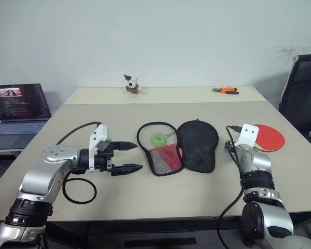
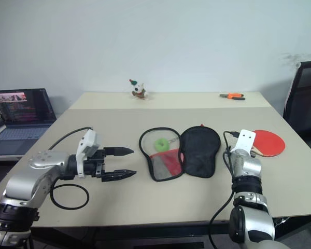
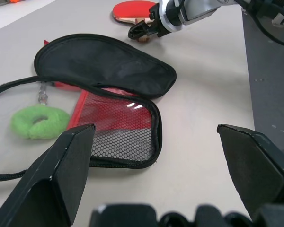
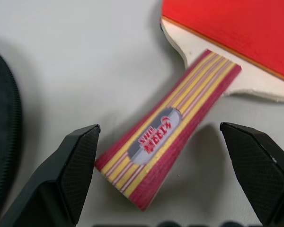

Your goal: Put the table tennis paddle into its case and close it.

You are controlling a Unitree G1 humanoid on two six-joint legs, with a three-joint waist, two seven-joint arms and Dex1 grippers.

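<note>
Right hand point(image 4: 158, 177): fingers spread wide, holding nothing, poised just above the striped handle of the table tennis paddle point(image 1: 269, 137); handle lies between the two fingers, not touching either. Paddle rests flat on the tabletop point(image 1: 145, 197), red face up, to the right of the case point(image 1: 177, 147) and a little apart from it.

Case: unzipped, both halves laid open side by side. Right half shows plain black fabric. Left half shows a mesh pocket over red lining. A green ring point(image 1: 158, 139) on a short chain lies inside the left half.

Left hand point(image 1: 128, 156): fingers fully apart, empty, hovering just left of the case and pointing toward it.

Behind the case, at the tabletop's far edge: small figurine point(image 1: 131, 85), orange-handled pliers point(image 1: 225, 90).
</note>
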